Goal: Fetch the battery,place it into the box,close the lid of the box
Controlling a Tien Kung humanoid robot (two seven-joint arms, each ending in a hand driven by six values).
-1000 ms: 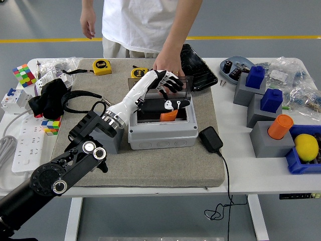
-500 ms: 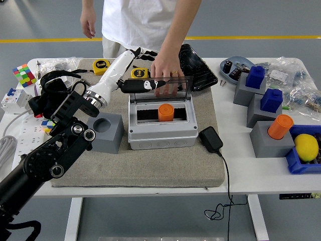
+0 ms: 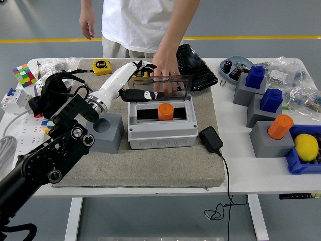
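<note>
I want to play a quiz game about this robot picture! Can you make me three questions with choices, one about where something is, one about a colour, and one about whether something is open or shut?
1. Where is the orange cylinder battery?
A. inside the grey plastic box
B. on the floor
C. in the robot's left hand

2. What colour is the round fruit in the blue tray?
A. purple
B. yellow
C. white

3. How is the box's clear lid?
A. shut flat
B. missing
C. standing open

Answers: 1 A, the battery stands in the box's opening. 2 B, it shows yellow at the right edge. 3 C, the lid stands up behind the opening, with a person's hand on it.
</note>
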